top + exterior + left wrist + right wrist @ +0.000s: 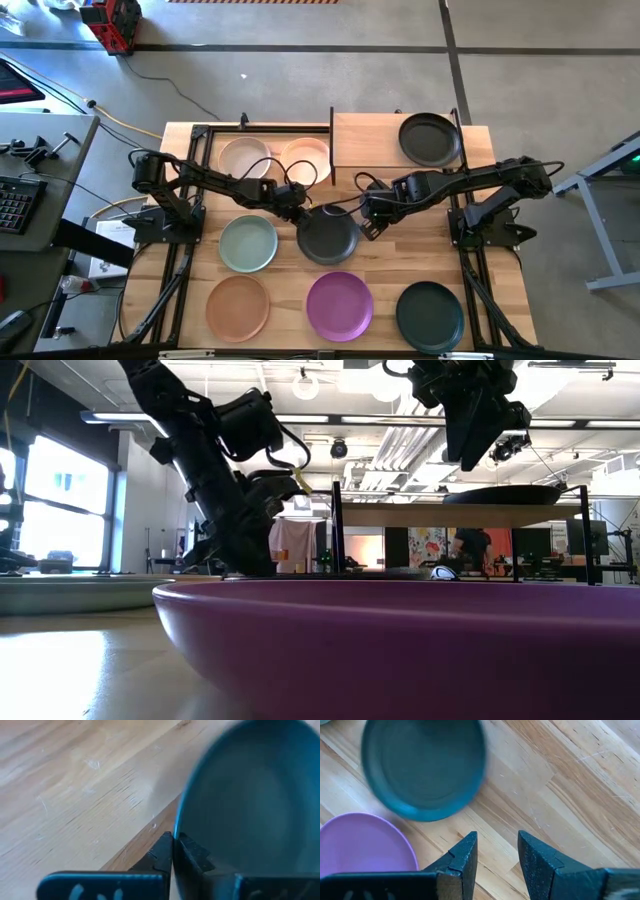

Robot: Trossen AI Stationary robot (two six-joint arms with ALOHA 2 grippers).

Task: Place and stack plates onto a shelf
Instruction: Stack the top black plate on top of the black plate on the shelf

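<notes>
At table centre, left end effector (pixel 297 207) is clamped on the back-left rim of the round matte charcoal plate (pixel 328 234), fingers pinched tight on the lip in the left wrist view; right end effector (pixel 374 222) hovers just beside that plate's right edge, fingers apart and holding nothing. Step in hand, by my read: lift this charcoal plate and carry it to the raised light-wood shelf on thin black posts (pixel 365 140) at the back. To do it well: keep the pinch deep on the rim, raise it level so it doesn't swing, clear the shelf edge and the black post, and let the right arm support the far rim or back off. Set it on the bare board or stack it on the black plate (pixel 430 138) already on the shelf's right end. Count: eight plates. One on shelf, one gripped, beige (pixel 245 158) and peach (pixel 305 160) at back left under the frame, sage green (pixel 248 243), terracotta (pixel 238 307), purple (pixel 339 305), dark green (pixel 430 315) on the table (pixel 500 290). One shelf, two arms.
</notes>
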